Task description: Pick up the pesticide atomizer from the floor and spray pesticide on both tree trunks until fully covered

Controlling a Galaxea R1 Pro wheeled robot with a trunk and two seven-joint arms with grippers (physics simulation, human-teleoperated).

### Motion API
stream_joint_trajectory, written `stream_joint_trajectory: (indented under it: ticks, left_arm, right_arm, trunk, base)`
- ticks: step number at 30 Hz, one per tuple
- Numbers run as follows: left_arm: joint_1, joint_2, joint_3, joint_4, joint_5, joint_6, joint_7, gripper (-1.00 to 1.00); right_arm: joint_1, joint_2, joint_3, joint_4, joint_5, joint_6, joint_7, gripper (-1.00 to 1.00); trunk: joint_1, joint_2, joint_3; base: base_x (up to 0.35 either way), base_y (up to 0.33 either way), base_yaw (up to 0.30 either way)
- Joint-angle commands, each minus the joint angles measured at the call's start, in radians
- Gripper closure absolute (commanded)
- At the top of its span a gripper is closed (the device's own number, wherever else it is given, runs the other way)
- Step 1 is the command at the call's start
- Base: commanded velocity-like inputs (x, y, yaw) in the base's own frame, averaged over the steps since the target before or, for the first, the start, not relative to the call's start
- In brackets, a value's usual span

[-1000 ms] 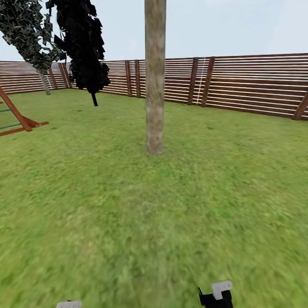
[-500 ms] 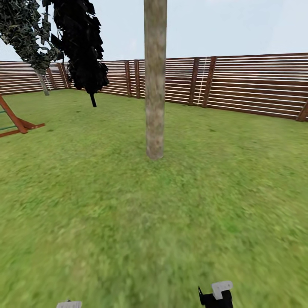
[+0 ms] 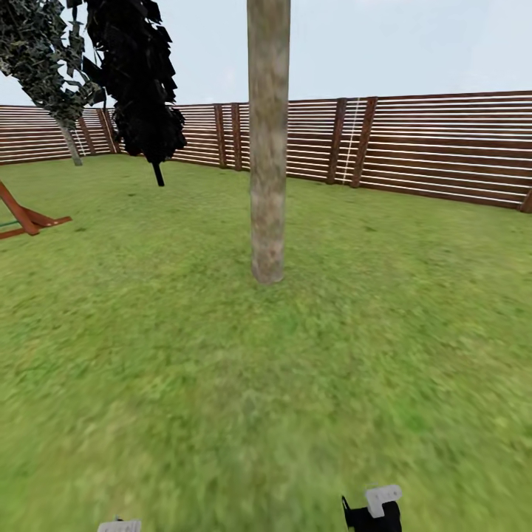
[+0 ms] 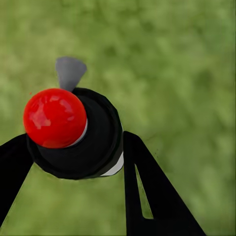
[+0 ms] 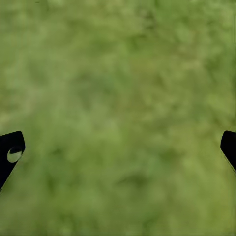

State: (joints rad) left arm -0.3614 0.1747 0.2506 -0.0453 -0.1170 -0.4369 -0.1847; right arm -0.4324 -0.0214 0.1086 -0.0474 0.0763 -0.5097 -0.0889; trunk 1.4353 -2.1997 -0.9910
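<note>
The pesticide atomizer [image 4: 73, 142], a small black bottle with a red ball top, sits between the black fingers [image 4: 147, 187] of my left gripper [image 4: 73, 147], which is shut on it above blurred grass. My right gripper [image 5: 118, 147] is open, its fingertips far apart with only grass between them. In the head view, one tree stands straight ahead in the garden; its bare grey-brown tree trunk [image 3: 267, 148] rises from the lawn a few metres off. The bark is plain and mottled, and pesticide is out of view. A bit of my right arm [image 3: 373, 510] shows at the bottom edge.
A brown slatted fence [image 3: 428, 144] rings the lawn behind the trunk. A dark narrow tree [image 3: 140, 81] and a leafy leaning tree [image 3: 44, 52] stand at the back left. A red-brown wooden frame [image 3: 26, 218] lies at the left edge. Open grass [image 3: 266, 384] stretches between me and the trunk.
The whole head view has moved forward: the trunk looks slightly nearer and its base sits lower in the picture. The wooden frame has slid toward the left edge.
</note>
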Motion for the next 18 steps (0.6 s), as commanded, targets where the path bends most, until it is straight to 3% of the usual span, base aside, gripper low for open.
stream_joint_trajectory:
  ticks: [1, 18]
  left_arm:
    - [-0.001, 0.0, 0.01, 0.001, -0.01, -0.003, -0.002, 1.0]
    - [-0.001, 0.0, 0.01, 0.001, -0.01, -0.003, -0.002, 1.0]
  right_arm:
    - [0.0, 0.0, 0.006, 0.001, 0.008, -0.001, -0.01, -1.0]
    - [-0.001, -0.001, 0.005, 0.0, 0.008, -0.001, -0.009, -1.0]
  trunk:
    - [0.0, 0.0, -0.001]
    - [0.0, 0.0, -0.001]
  base:
    - [0.34, 0.0, 0.0]
    - [0.34, 0.0, 0.0]
